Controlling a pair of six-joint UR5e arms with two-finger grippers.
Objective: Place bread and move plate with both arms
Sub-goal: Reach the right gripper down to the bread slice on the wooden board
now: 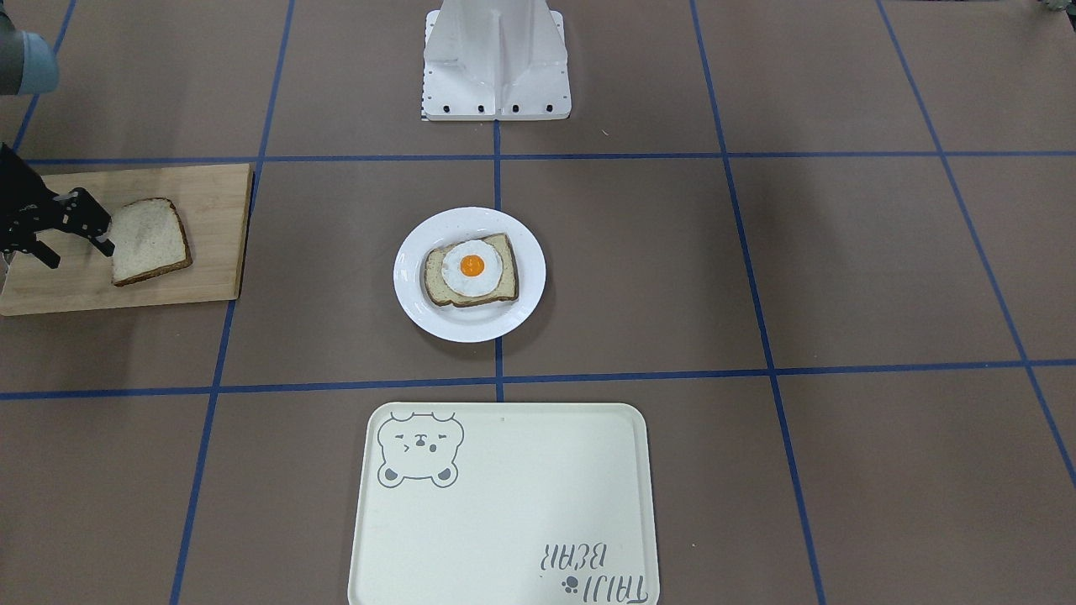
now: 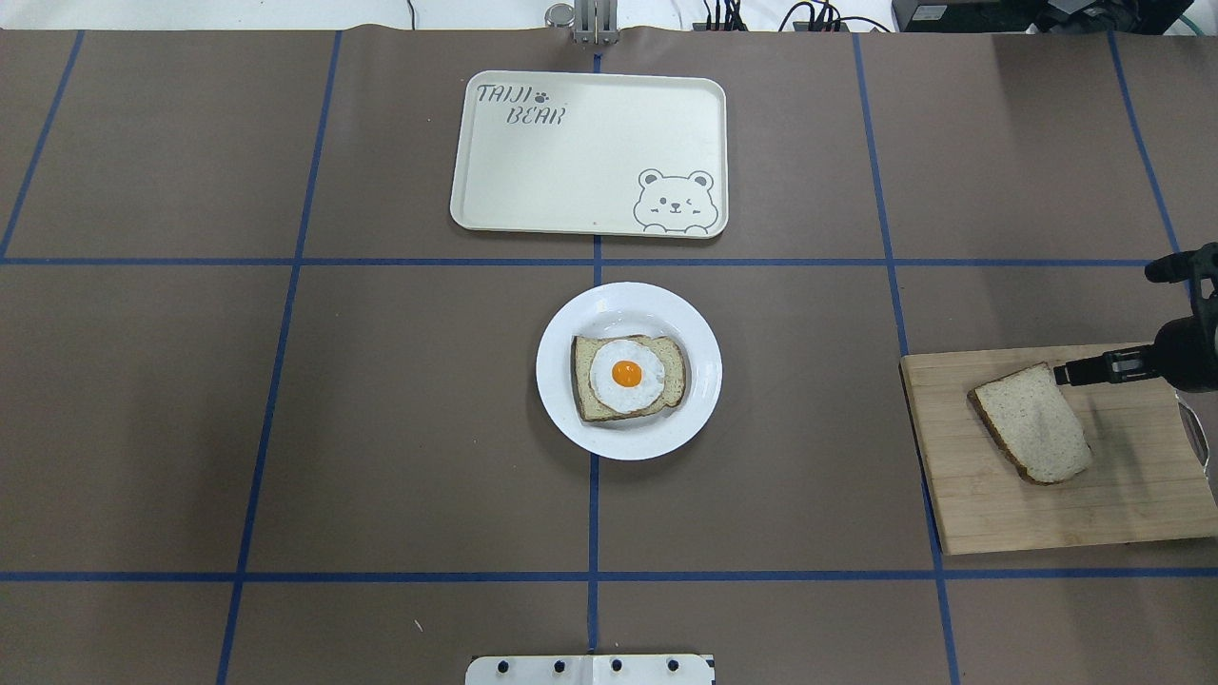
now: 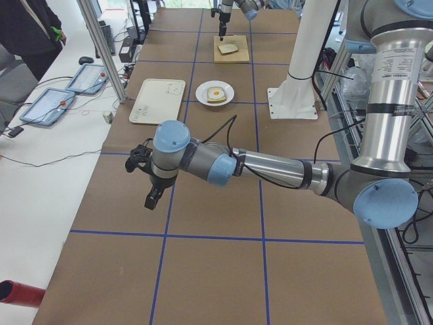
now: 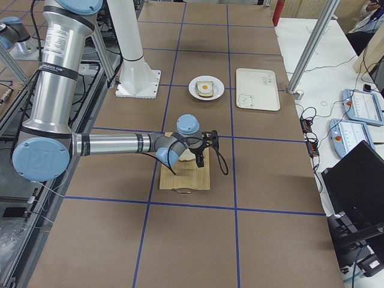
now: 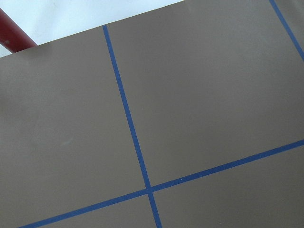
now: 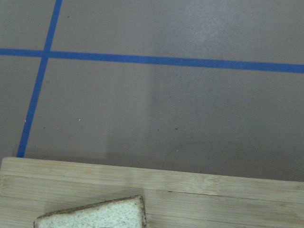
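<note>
Lying on a wooden cutting board (image 2: pixel 1123 504) at the robot's right end of the table, the bread (image 2: pixel 1032 423) is a plain slice with a brown crust, set at an angle to the board's edges. In the right wrist view only one corner of it shows at the bottom, with the board's edge and brown table beyond.

The right gripper (image 1: pixel 81 255) hangs over the same board just beside the bread. Its two black fingers are spread apart with nothing between them, and the nearer fingertip (image 1: pixel 108 247) sits at the slice's edge; whether it touches cannot be told.

The plate (image 2: pixel 702 381) stands well apart from the board, in the middle of the table on a blue tape line. It carries another slice topped with a fried egg (image 2: pixel 626 373). Past the plate, on the side away from the robot's white base (image 1: pixel 496 76), lies a cream tray (image 2: pixel 590 162) with a bear drawing.

The left gripper (image 3: pixel 152 198) shows only in the side view, pointing down above bare brown table (image 3: pixel 210 271) far from the plate. I cannot tell whether its fingers are apart or together. Its wrist camera sees table and crossing blue tape, with a red pole and white floor past the table's edge.
</note>
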